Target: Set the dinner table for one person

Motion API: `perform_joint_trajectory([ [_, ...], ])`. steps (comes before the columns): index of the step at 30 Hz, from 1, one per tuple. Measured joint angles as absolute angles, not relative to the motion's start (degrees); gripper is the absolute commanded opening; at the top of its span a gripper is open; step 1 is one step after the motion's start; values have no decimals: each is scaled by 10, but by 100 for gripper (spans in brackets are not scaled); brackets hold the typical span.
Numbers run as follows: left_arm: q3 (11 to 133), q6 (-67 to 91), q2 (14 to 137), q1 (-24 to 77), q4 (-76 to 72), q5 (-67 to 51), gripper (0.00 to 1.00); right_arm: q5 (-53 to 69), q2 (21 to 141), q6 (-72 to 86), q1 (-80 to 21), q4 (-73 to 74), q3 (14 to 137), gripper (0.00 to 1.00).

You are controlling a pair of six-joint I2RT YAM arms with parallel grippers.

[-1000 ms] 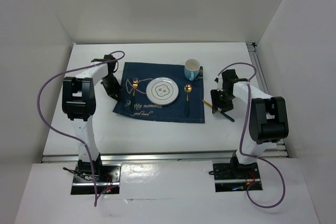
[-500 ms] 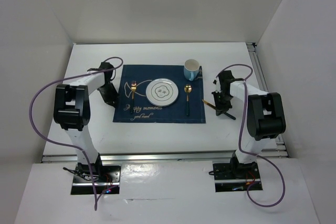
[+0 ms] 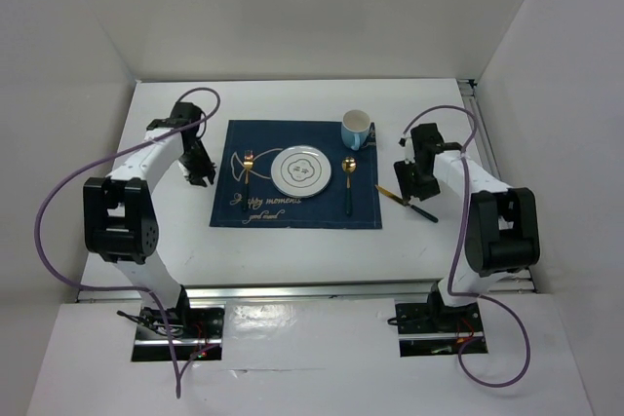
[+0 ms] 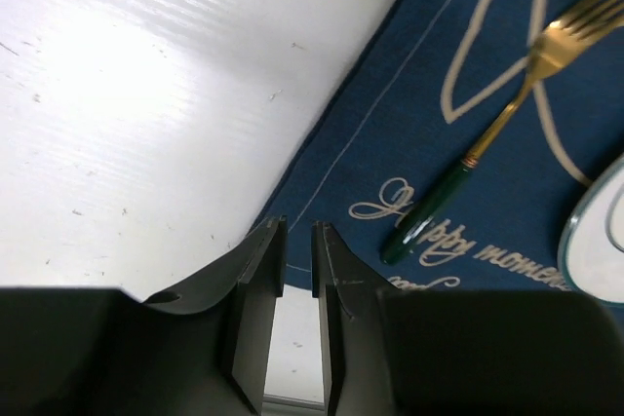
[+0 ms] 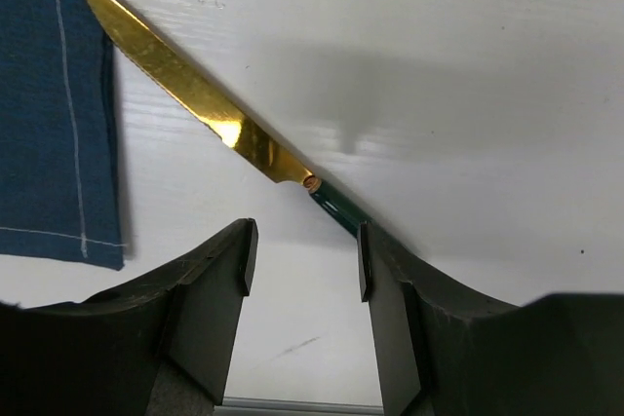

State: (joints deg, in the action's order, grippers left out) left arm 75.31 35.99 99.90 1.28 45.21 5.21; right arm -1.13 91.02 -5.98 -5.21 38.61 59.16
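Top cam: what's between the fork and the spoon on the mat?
The white plate lies between the fork and the spoon, all three on the blue placemat. The top external view shows it.

3 plain white walls close in the scene: a back wall (image 3: 312,17), a left wall (image 3: 49,124) and a right wall (image 3: 575,124). Between them lies a flat white table (image 3: 292,250), with a silver rail (image 3: 292,291) along its near edge and a side rail (image 3: 485,143) down its right. A white ledge (image 3: 312,358) sits in front. Light is soft and even, shadows are faint, and the left wrist view shows a bright glare (image 4: 88,65) on the tabletop.
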Motion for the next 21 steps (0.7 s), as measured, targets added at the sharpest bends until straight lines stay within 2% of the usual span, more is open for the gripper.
perform_joint_trajectory([
  [7,778,359,974,13,466,57,37,-13,933,-104,-44,364,573,56],
  [8,779,359,973,13,469,57,44,-11,935,-109,-40,359,570,56],
  [11,780,355,972,13,474,57,48,-8,944,-117,-28,347,567,54],
  [13,780,350,969,13,477,58,48,-8,952,-121,-22,340,565,48],
  [15,780,347,963,13,480,57,48,-1,958,-123,-16,335,565,33],
  [18,783,347,953,13,483,58,48,6,961,-121,-4,324,558,16],
  [21,791,347,951,13,486,58,48,8,959,-118,3,319,557,7],
])
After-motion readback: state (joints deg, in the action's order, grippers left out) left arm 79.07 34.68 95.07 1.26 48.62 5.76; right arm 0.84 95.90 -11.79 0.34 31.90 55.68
